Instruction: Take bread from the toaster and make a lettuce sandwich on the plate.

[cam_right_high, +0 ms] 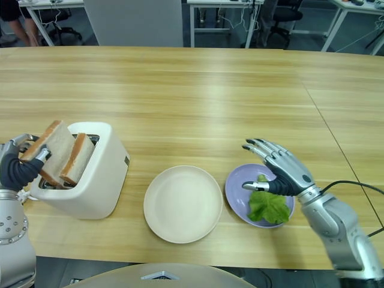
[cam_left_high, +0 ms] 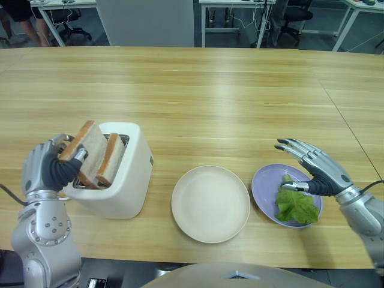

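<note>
At far left we found the left hand point(cam_left_high: 51, 168) pinching the outer bread slice point(cam_left_high: 84, 144), which stood tilted with its lower edge at the mouth of the white toaster point(cam_left_high: 129, 180). A second slice point(cam_left_high: 111, 159) leaned beside it in the slots. The cream plate point(cam_left_high: 210, 204) lay bare at centre, just right of the toaster. Further right, the right hand point(cam_left_high: 318, 168) hovered over the purple bowl point(cam_left_high: 264, 183), fingers spread and holding nothing, thumb close to the lettuce leaf point(cam_left_high: 296, 207). We judged two risks: the tilted slice could catch the slot edge and tear or drag the toaster, and a light pinch could drop it short of the plate.
</note>
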Robot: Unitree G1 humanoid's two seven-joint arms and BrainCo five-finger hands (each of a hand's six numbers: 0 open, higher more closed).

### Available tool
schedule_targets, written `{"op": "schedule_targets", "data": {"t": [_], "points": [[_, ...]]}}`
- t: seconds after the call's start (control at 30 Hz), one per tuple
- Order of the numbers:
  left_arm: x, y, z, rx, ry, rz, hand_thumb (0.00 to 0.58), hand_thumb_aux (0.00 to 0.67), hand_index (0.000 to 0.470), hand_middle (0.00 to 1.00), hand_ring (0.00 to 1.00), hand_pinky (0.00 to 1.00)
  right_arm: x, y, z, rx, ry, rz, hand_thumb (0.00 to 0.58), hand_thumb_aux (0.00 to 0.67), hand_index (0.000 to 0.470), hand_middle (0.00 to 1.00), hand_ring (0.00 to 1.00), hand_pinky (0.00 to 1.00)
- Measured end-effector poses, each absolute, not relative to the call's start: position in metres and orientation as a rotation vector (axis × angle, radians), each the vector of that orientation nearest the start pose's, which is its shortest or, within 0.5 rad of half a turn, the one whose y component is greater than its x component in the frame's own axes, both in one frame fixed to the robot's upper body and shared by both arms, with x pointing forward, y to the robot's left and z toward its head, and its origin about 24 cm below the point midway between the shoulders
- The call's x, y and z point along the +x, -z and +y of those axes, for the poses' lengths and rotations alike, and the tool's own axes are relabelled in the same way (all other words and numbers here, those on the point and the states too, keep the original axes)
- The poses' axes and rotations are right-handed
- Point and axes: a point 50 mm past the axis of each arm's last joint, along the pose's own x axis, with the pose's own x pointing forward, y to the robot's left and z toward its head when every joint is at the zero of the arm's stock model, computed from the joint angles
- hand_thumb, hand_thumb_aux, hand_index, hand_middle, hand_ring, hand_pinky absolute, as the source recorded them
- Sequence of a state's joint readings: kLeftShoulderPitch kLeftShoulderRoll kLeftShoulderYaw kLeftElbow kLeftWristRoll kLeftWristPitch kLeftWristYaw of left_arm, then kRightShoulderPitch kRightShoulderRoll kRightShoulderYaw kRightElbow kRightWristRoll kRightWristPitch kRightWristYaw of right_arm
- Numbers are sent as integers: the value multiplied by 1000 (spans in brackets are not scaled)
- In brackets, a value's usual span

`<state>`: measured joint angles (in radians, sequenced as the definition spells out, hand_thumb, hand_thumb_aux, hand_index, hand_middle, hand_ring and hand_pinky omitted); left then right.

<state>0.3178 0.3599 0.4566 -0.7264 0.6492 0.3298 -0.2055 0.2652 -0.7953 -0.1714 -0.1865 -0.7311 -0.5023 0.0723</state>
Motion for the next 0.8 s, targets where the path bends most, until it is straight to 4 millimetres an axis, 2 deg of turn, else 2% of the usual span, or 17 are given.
{"op": "schedule_targets", "data": {"t": [0.17, 0.33, 0.4, 0.43, 0.47, 0.5, 0.53, 0.67, 0.73, 0.8], "points": [[161, -181, 279, 1115, -466, -66, 580, 670, 460, 1000, 1000, 1000, 207, -83, -287, -1734, -426, -261, 0, 0, 0, 0, 0, 0], [162, -204, 268, 1146, -426, -187, 580, 670, 460, 1000, 1000, 1000, 206, -61, -311, -1805, -499, -235, 0, 0, 0, 0, 0, 0], [163, -213, 263, 1143, -410, -228, 580, 670, 460, 1000, 1000, 1000, 205, -55, -314, -1805, -526, -247, 0, 0, 0, 0, 0, 0], [164, -218, 260, 1138, -398, -257, 580, 670, 460, 1000, 1000, 1000, 205, -51, -315, -1805, -536, -253, 128, 79, 54, 0, 0, 0], [164, -225, 255, 1131, -382, -295, 580, 670, 460, 1000, 1000, 1000, 204, -48, -316, -1798, -546, -260, 216, 139, 96, 0, 0, 0], [163, -231, 251, 1124, -371, -331, 580, 670, 460, 1000, 1000, 1000, 203, -43, -316, -1798, -561, -261, 216, 139, 96, 0, 0, 0], [163, -236, 246, 1116, -354, -359, 580, 670, 460, 1000, 1000, 1000, 202, -40, -317, -1799, -573, -261, 449, 352, 242, 0, 0, 0], [165, -248, 228, 1067, -260, -428, 580, 670, 460, 1000, 1000, 1000, 201, -29, -320, -1801, -601, -261, 498, 418, 287, 0, 0, 0], [166, -250, 219, 1038, -203, -446, 580, 670, 460, 1000, 1000, 1000, 199, -23, -322, -1800, -616, -258, 494, 413, 283, 0, 0, 0], [169, -250, 212, 1011, -149, -457, 580, 670, 460, 1000, 1000, 1000, 199, -20, -322, -1799, -627, -264, 519, 452, 310, 0, 0, 0]]}}
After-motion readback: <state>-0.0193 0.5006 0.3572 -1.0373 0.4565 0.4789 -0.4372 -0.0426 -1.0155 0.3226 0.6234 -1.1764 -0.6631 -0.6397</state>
